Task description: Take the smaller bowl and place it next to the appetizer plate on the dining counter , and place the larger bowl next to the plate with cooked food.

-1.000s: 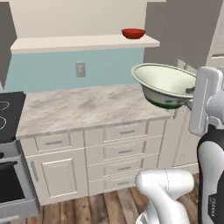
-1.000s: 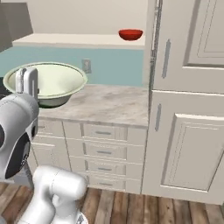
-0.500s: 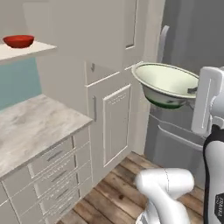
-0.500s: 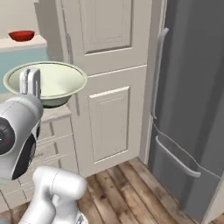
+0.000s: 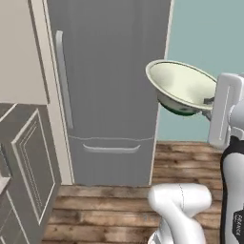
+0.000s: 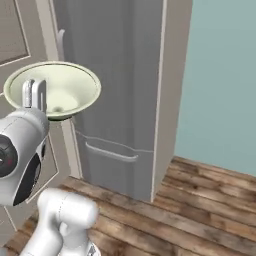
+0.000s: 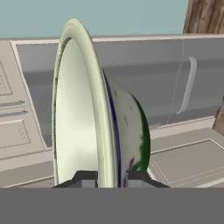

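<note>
Larger bowl carried in the air, before the fridge.

I see my tool [image 7: 111, 177] pinched shut on the rim of the larger bowl [image 5: 183, 88]: wide, flared, cream-white inside, dark green band low outside. It hangs at three o'clock of the grey fridge [image 5: 109, 90].

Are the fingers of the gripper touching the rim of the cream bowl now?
Touching. In the hand view the two fingers stand on either side of the cream bowl, pressed against its rim with no gap; the gripper carries it in the air.
</note>
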You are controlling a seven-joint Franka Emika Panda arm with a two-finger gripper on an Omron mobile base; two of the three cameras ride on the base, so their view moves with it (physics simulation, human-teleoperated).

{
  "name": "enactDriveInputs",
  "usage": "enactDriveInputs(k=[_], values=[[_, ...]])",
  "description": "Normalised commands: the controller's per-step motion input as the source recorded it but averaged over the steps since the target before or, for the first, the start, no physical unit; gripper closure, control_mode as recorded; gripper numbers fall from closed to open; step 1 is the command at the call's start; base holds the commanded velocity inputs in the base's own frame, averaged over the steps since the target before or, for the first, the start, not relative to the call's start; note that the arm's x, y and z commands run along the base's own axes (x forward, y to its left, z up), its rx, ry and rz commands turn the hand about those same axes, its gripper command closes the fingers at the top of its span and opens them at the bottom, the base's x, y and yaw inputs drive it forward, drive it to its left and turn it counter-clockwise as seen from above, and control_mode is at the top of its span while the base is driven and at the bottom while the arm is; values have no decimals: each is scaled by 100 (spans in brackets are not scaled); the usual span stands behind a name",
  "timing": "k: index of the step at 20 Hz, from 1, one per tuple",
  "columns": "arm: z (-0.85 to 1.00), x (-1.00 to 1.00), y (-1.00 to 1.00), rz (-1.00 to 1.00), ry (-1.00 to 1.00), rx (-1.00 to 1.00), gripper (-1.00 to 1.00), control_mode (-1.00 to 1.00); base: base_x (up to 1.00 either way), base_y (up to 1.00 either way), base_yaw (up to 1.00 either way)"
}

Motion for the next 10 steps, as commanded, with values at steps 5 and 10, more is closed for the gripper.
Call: enactDriveInputs(k=[5, 10], values=[[0, 0, 0, 0, 0, 0, 100, 100, 0, 0, -100], [0, 0, 0, 0, 0, 0, 100, 100, 0, -7, -99]])
